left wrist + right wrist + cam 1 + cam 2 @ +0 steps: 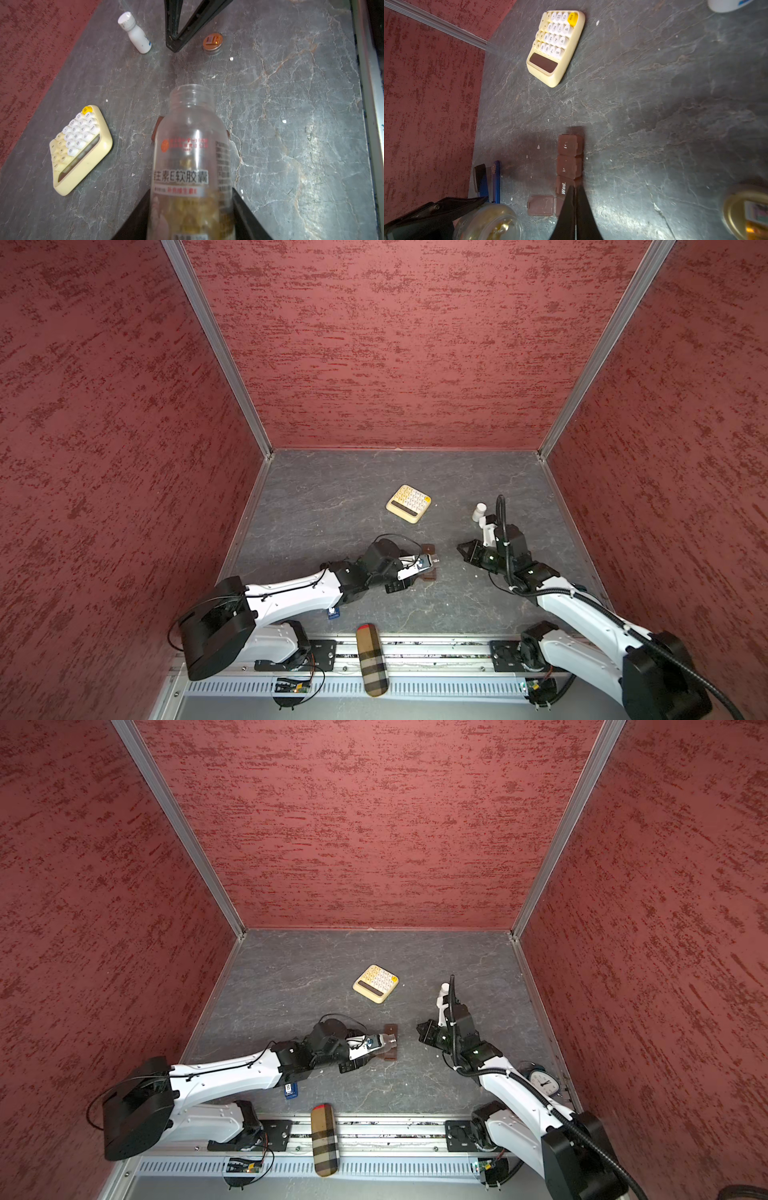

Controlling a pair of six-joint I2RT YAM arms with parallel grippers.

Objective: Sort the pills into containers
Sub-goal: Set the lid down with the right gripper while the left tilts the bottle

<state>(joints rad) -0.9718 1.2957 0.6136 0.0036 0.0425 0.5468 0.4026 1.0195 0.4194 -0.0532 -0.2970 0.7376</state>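
Lying on the dark surface [332, 497] in front of both arms, the containers [569, 158] form one brown strip of small lidded compartments. In both top views the left hand and its bottle cover only the middle of it. In the right wrist view one lid [540, 204] is flipped open next to the compartment marked "Wed.", and the other lids that I can see are shut. The pills [231, 59] that show are a few tiny white ones, loose on the surface outside the strip, one of them near the gold cap [212, 41]. Inside the clear bottle [191, 145], which has no cap on, sit yellow capsules [187, 209].

The left hand [417, 567] grips this bottle around its body and holds it almost level across the strip, with the open mouth over it or just past it. The right hand [575, 188] is closed, finger against finger, and I can see nothing between the tips. In its wrist view they are over the "Wed." compartment, but I cannot tell if they touch it.

My worry is the pouring. A little more tilt may send several capsules out together, and with only one lid open most would hit shut lids and roll away. The strip looks light, so the closed right hand could push it from under the mouth. The white pills are very small on a hard surface, and a pinch a bit off centre would probably flick one away. The calculator [409, 504] and the small white bottle [480, 512] stand farther off and should not disturb.
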